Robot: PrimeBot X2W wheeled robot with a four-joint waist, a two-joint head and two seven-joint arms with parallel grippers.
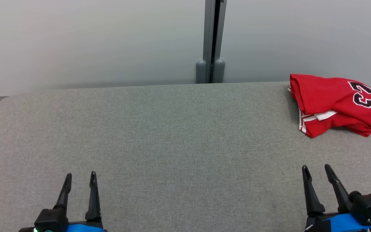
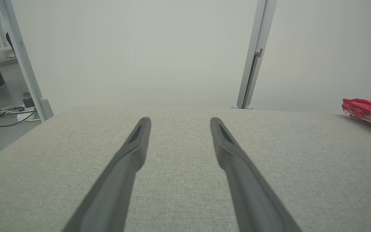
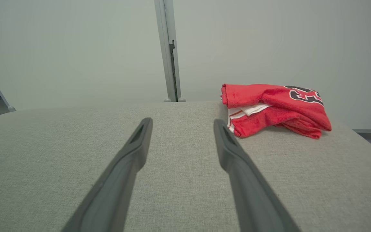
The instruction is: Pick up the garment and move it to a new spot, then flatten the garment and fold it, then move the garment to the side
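The garment (image 1: 333, 103) is a red jersey with white trim and a black number, lying folded at the far right corner of the grey fabric table (image 1: 172, 138). It also shows in the right wrist view as the garment (image 3: 275, 108), and at the right edge of the left wrist view as the garment (image 2: 369, 111). My left gripper (image 1: 80, 177) hovers open at the near left, far from it. My right gripper (image 1: 317, 168) stands open at the near right, a short way in front of the jersey, empty. The left gripper (image 2: 179, 121) and right gripper (image 3: 183, 121) both hover over bare fabric.
A pale partition wall with a grey vertical post (image 1: 214, 42) stands just behind the table's far edge. To the left of the table, cables (image 2: 2, 114) lie on the floor. The table's corners are rounded.
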